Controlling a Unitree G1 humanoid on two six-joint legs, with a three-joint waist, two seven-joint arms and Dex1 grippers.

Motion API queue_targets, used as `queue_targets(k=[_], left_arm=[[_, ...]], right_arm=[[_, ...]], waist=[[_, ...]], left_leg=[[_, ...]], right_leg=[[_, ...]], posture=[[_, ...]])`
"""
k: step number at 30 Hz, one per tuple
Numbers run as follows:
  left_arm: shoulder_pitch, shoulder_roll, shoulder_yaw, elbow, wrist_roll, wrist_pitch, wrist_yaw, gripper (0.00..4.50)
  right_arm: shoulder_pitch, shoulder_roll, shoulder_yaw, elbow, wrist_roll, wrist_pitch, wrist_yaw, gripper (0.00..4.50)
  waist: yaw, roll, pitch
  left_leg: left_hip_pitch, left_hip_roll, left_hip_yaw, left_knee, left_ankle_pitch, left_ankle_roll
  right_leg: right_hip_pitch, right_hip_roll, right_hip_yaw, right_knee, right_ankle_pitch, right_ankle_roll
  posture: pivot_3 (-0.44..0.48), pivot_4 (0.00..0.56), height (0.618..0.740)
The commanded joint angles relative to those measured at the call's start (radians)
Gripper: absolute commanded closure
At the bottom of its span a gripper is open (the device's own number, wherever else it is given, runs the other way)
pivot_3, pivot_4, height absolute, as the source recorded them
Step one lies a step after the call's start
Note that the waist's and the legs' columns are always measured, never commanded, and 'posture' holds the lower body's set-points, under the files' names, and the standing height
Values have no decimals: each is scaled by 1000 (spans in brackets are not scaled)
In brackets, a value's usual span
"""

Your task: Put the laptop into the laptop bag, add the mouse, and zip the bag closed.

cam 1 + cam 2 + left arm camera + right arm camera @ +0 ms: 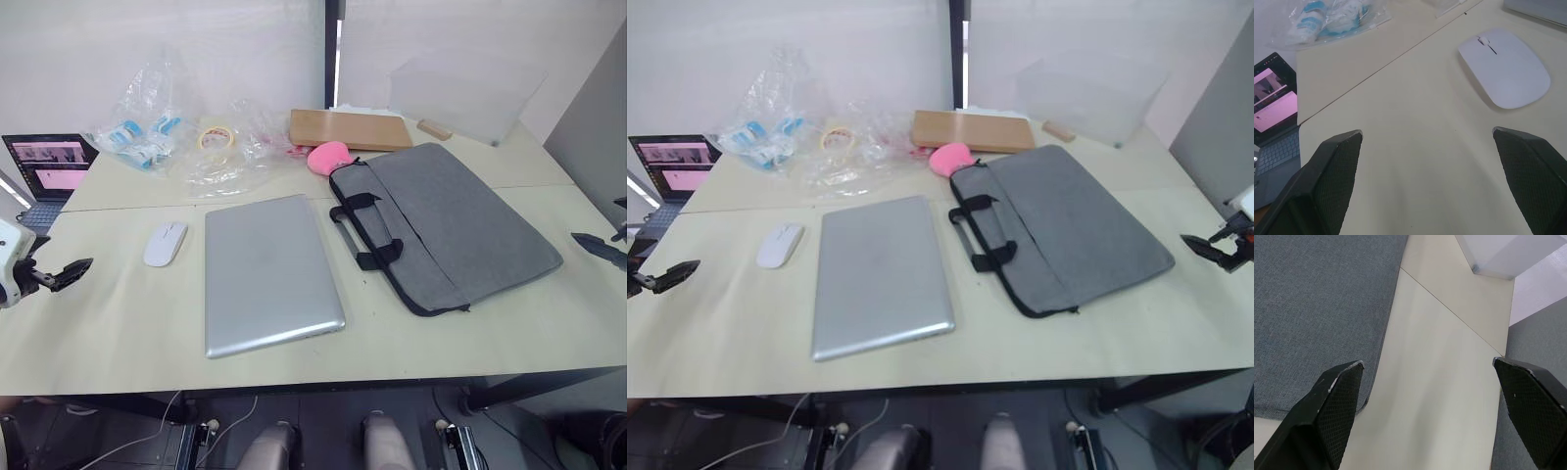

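Zero steps done: silver-grey metal laptop, white oval mouse outside grey fabric laptop bag; left gripper near mouse, right gripper beside bag, both spread, empty.

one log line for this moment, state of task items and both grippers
laptop: closed, flat on table | laptop bag: flat, right of laptop | mouse: left of laptop | left gripper: open, empty | right gripper: open, empty

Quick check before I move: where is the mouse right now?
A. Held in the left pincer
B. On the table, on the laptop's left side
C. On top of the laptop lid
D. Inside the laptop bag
B: the white mouse lies on the bare table, apart from the silver laptop, on its left, and the open left pincer holds nothing.
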Motion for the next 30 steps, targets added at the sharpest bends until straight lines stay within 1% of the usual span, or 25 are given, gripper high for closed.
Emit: queue_targets(k=[1, 6, 18, 21, 24, 26, 27, 30], left_arm=[[-9, 45, 12, 1, -9, -1, -12, 0], [-5, 53, 21, 3, -21, 1, -36, 0], [5, 58, 29, 4, -32, 0, -34, 0], [-7, 60, 67, -35, -110, 148, -89, 0], [-6, 73, 110, -112, -209, 373, -155, 0], [11, 86, 121, -155, -244, 483, -182, 0], [6, 94, 134, -170, -275, 562, -197, 0], [13, 117, 135, -231, -348, 771, -249, 0]], right_arm=[[-1, -23, -20, -9, 9, -8, -7, 35], [-5, -18, -17, -12, 8, -7, -4, 35], [-15, -17, -13, -20, 5, -7, -2, 35], [-56, 3, -6, -44, 11, 20, 18, 35], [-106, 40, 8, -91, 26, 58, 96, 35], [-132, 71, 17, -137, 32, 82, 136, 35], [-145, 96, 26, -177, 41, 108, 168, 574], [-158, 161, 61, -303, 50, 169, 225, 1544]], waist=[[0, 0, 0], [0, 0, 0], [0, 0, 0], [-3, 0, 0], [-9, 0, 0], [-11, 0, 0], [-14, 0, 0], [-19, 0, 0]], left_leg=[[0, 0, 0, 0, 0, 0], [0, 0, 0, 0, 0, 0], [0, 0, 0, 0, 0, 0], [0, 0, 0, 0, 0, 0], [0, 1, 1, 0, 0, 0], [0, 2, 1, 1, 0, 0], [0, 3, 0, 1, 0, 0], [0, 5, 0, 2, -1, -1]], right_leg=[[0, 0, 0, 0, 0, 0], [0, 0, 0, 0, 0, 0], [0, 0, 0, 0, 0, 0], [0, 0, 0, 0, 0, 0], [0, 1, 0, 0, 0, 0], [0, 2, 0, 0, 1, -1], [0, 3, 0, 0, 1, -1], [0, 6, 1, 0, 1, -1]], posture=[[0, 150, 740], [0, 150, 740], [0, 150, 740], [0, 150, 740], [0, 150, 740], [0, 150, 740], [0, 150, 740], [0, 150, 740]])
